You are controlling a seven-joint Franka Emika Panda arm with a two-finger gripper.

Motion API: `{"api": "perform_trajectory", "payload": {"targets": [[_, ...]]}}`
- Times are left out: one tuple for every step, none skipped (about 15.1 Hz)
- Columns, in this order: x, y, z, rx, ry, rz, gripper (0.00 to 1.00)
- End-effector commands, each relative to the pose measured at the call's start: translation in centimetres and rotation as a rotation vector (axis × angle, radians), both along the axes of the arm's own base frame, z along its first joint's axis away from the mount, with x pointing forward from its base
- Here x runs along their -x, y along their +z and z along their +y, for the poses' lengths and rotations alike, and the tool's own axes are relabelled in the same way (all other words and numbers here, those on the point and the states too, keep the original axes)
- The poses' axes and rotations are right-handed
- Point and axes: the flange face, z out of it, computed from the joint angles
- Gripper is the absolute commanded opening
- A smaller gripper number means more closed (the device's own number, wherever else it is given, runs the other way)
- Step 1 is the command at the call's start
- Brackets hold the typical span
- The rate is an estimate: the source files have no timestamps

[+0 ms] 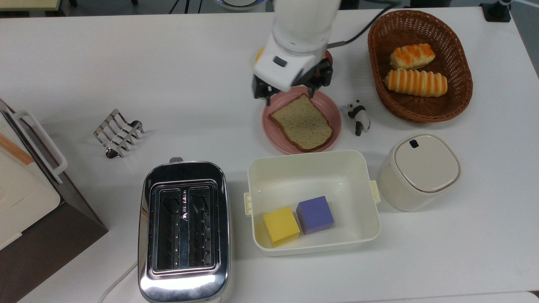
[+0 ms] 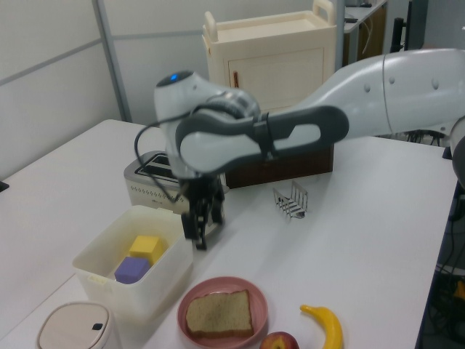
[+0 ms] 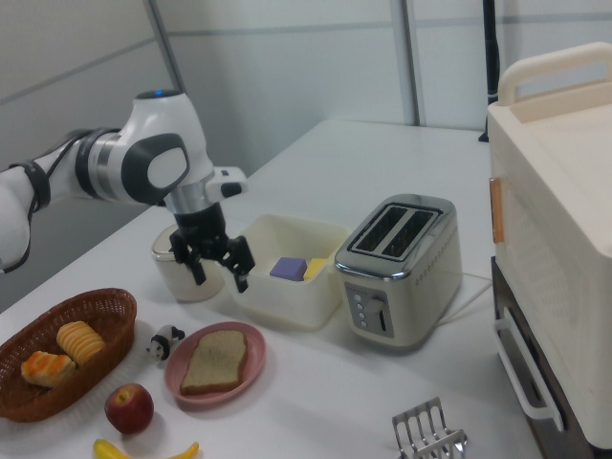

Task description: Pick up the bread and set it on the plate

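Observation:
The bread [image 1: 301, 123] is a speckled tan slice with a dark crust, lying flat on the pink plate [image 1: 335, 110]. My gripper [image 1: 289, 93] hangs open above the plate's far edge in the top view, fingers spread wide and holding nothing. In the left view the gripper [image 2: 200, 234] is well above the bread [image 2: 218, 313] and the plate [image 2: 221, 284], beside the tub. The right view shows the open gripper [image 3: 218, 273] above and behind the bread [image 3: 215, 361] on its plate [image 3: 177, 380].
A white tub [image 1: 370, 176] holding a yellow and a purple cube sits just in front of the plate. A toaster [image 1: 184, 229], toast rack [image 1: 118, 132], panda figurine [image 1: 358, 115], lidded pot [image 1: 419, 170] and basket [image 1: 421, 111] of striped rolls stand around. Banana [image 2: 323, 323] and apple [image 2: 280, 340] lie close by.

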Motion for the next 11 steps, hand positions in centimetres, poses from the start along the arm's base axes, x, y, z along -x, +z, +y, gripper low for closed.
{"api": "perform_trajectory", "payload": {"targets": [[0.1,5.2,-6.0,0.001,-0.074,-0.075,1.00],[0.3,6.2,-7.5,0.005,-0.095,-0.091,1.00],[0.5,7.2,-9.6,0.011,-0.124,-0.105,1.00],[0.6,7.6,-11.1,0.011,-0.146,-0.109,1.00],[0.8,7.6,-12.3,0.016,-0.163,-0.097,1.00],[0.8,7.5,-13.4,0.025,-0.177,-0.089,1.00],[0.9,7.3,-14.6,0.067,-0.185,-0.086,1.00],[0.9,6.7,-15.0,0.106,-0.187,-0.079,1.00],[1.0,6.6,-15.4,0.115,-0.201,-0.075,1.00],[1.1,7.1,-16.1,0.111,-0.212,-0.082,1.00],[1.1,7.1,-16.5,0.114,-0.212,-0.080,1.00]]}}
